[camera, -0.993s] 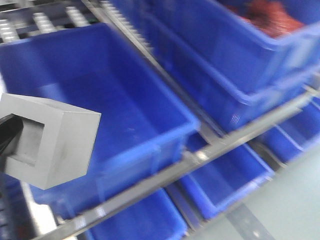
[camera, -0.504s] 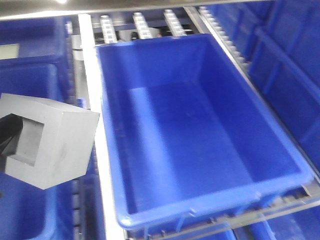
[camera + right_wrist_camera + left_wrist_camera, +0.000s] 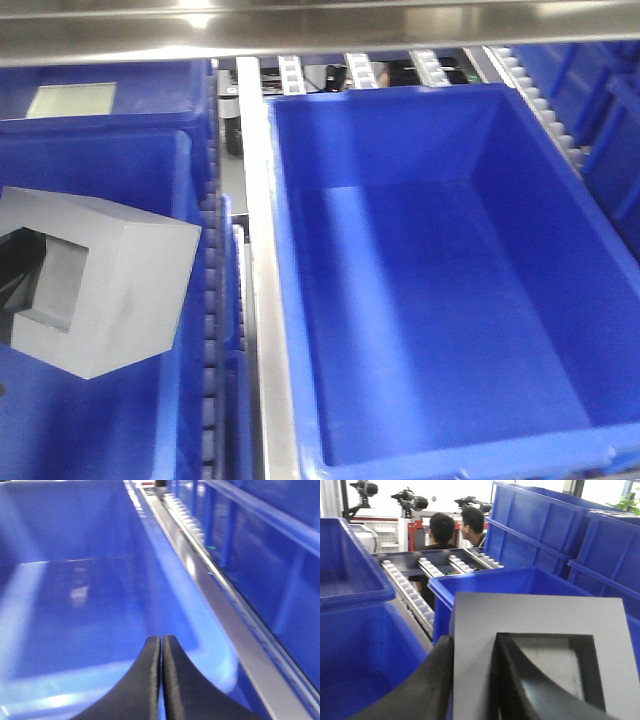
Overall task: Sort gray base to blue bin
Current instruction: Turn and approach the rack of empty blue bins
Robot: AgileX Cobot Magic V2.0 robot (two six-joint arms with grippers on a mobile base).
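Observation:
The gray base (image 3: 115, 285) hangs at the left of the front view, its square recess facing left, above a blue bin's wall. My left gripper (image 3: 475, 641) is shut on it: one black finger (image 3: 432, 685) presses the outer face, the other (image 3: 520, 680) sits inside the recess of the gray base (image 3: 540, 612). A large empty blue bin (image 3: 400, 130) fills the middle and right, just right of the base. My right gripper (image 3: 161, 639) is shut on nothing, over the floor of an empty blue bin (image 3: 75, 525).
A metal rail (image 3: 262, 330) separates the large bin from the left bin (image 3: 100, 160). A steel shelf bar (image 3: 320, 25) runs overhead. Roller tracks (image 3: 412, 592) lie behind, more blue bins (image 3: 535, 525) stack at the right, and two people (image 3: 442, 530) stand at the back.
The front view has swung across the rack: the large empty bin now lies straight ahead and further right. The gray base stays in the same grip at the left.

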